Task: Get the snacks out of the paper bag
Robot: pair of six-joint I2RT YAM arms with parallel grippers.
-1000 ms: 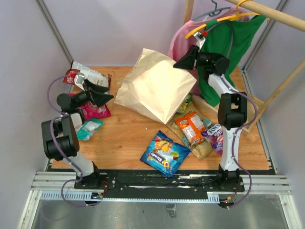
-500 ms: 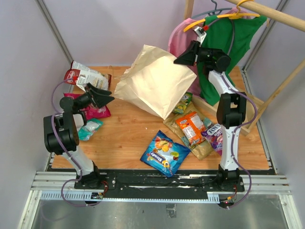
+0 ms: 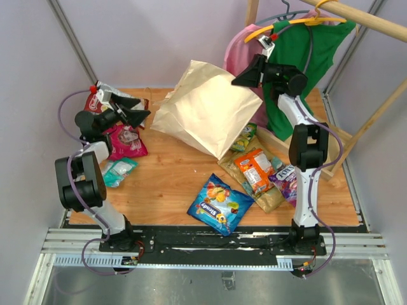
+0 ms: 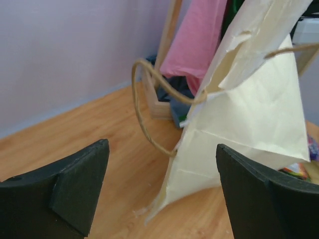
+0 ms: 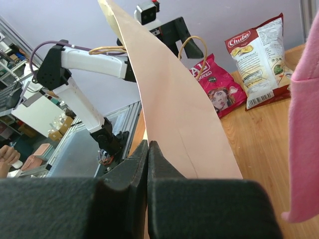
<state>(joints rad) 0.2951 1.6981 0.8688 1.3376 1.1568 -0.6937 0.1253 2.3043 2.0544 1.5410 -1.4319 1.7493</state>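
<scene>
Nearest the arm bases a blue packet (image 3: 220,206) is lying flat. An orange packet (image 3: 254,170) and a purple packet (image 3: 287,183) are lying just beyond it to the right, and a teal packet (image 3: 117,170) and a magenta packet (image 3: 127,141) at the left.

Further back the left gripper (image 3: 137,114) is hovering with its jaws wide apart and nothing between them, facing the paper bag (image 3: 206,114) and its loop handle (image 4: 149,107). The bag is hanging tilted over mid-table. The right gripper (image 5: 148,149) is pinching its raised far corner, fingers pressing together on the paper.

Whether any snack is sitting inside is hard to say, as the view into the mouth is not clear. That thin pinch is probably risking a slip or tear, which would drop the bag onto the packets below. The open left jaws could also snag the handle.

The bag's long axis is running from the raised far-right corner down toward the left, mouth and handles pointing at the left gripper.
</scene>
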